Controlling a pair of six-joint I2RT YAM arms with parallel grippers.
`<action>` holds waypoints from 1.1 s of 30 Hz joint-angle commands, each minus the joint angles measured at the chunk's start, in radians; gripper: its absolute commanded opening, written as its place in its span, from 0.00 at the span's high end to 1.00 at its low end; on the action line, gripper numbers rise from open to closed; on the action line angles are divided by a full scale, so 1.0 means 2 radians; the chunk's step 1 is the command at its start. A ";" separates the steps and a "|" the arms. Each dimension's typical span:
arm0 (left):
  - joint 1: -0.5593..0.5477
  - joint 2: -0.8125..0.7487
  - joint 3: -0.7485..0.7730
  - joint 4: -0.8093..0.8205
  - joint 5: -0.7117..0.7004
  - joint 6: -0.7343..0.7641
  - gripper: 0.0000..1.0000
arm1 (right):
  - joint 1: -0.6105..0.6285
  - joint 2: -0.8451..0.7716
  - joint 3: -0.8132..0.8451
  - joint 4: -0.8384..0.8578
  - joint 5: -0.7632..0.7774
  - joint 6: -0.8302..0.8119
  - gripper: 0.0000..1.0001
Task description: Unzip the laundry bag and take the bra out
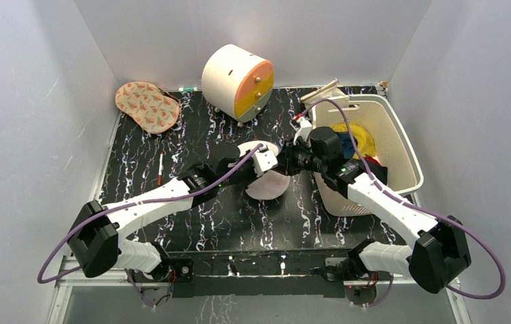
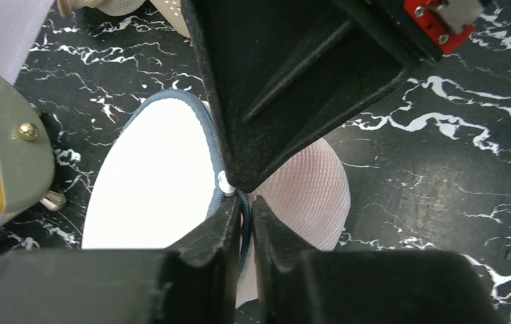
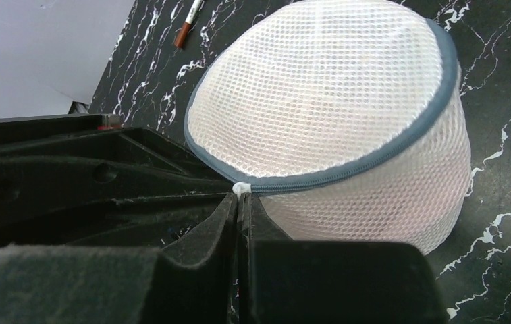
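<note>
Your round white quilted-mesh laundry bag (image 1: 266, 183) was held up above the black, white-veined desk (image 1: 198, 135), just in front of the cream-and-orange cylindrical drawer cabinet (image 1: 237, 79) and slightly to its right. The bag was not lying flat. In the right wrist view its lattice face was tilted up, with the grey-blue zipper rim (image 3: 374, 158) curving around it.

Your left gripper (image 2: 244, 214) had its jaws narrow, pinched on that zipper rim, with blue tape showing in the slit between them. Your right gripper (image 3: 240, 202) had its jaws almost together, nipping the small white zipper pull (image 3: 241, 188) at the very tips. Both grippers met nose to nose at the same spot on the rim. The zipper looked closed along the stretch you could see.

The pale pink soft bra (image 2: 306, 196) was inside the bag. It showed only as a pink tint through the mesh side wall, and you couldn't make out its shape.

The other items, placed from the cabinet:
- A cream slotted plastic basket (image 1: 401, 145) stood to its right, with yellow and dark blue clothes (image 1: 355, 138) piled inside.
- A flat orange-patterned cloth piece (image 1: 146, 106) lay to its left, near the back wall.
- A red-capped marker (image 1: 160, 169) lay in front of it and to the left.
</note>
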 commanded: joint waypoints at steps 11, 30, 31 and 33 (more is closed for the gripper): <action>-0.003 -0.023 0.006 0.017 -0.036 0.011 1.00 | -0.003 -0.026 -0.008 0.034 0.092 0.018 1.00; -0.002 -0.021 0.011 0.003 -0.007 0.014 0.75 | -0.045 -0.010 0.016 0.003 0.006 0.008 1.00; -0.003 -0.020 0.014 -0.001 0.001 0.012 0.69 | -0.040 -0.008 0.015 0.007 0.004 0.011 1.00; -0.003 -0.019 0.015 -0.002 0.011 0.007 0.64 | -0.033 -0.007 0.013 0.015 0.005 0.019 1.00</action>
